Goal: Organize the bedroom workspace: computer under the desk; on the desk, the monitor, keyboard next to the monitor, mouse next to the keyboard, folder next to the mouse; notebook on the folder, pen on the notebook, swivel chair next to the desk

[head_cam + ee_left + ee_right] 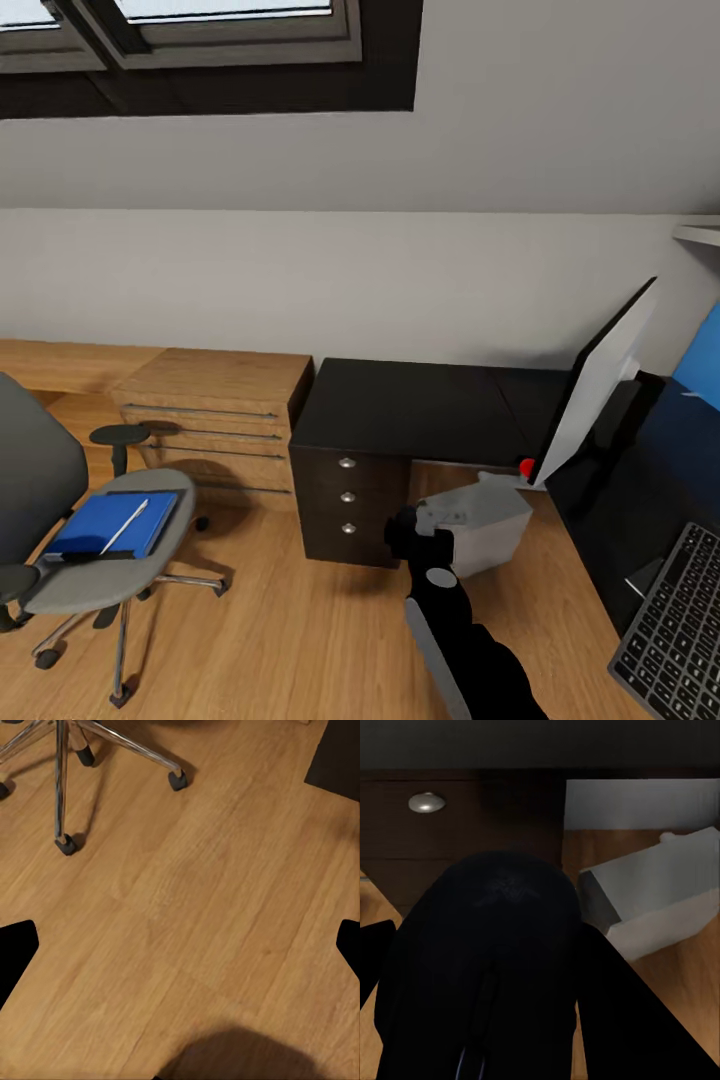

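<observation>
The right gripper hangs in front of the desk, whose drawer unit stands just to its left, and the computer lies tilted on the floor just to its right. Farther right the monitor leans, with the keyboard nearer. Well to the gripper's left, the swivel chair carries the folder with the pen on top.

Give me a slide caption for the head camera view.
Blue folder with white pen on the swivel chair; grey computer on the floor beside the black desk.
</observation>
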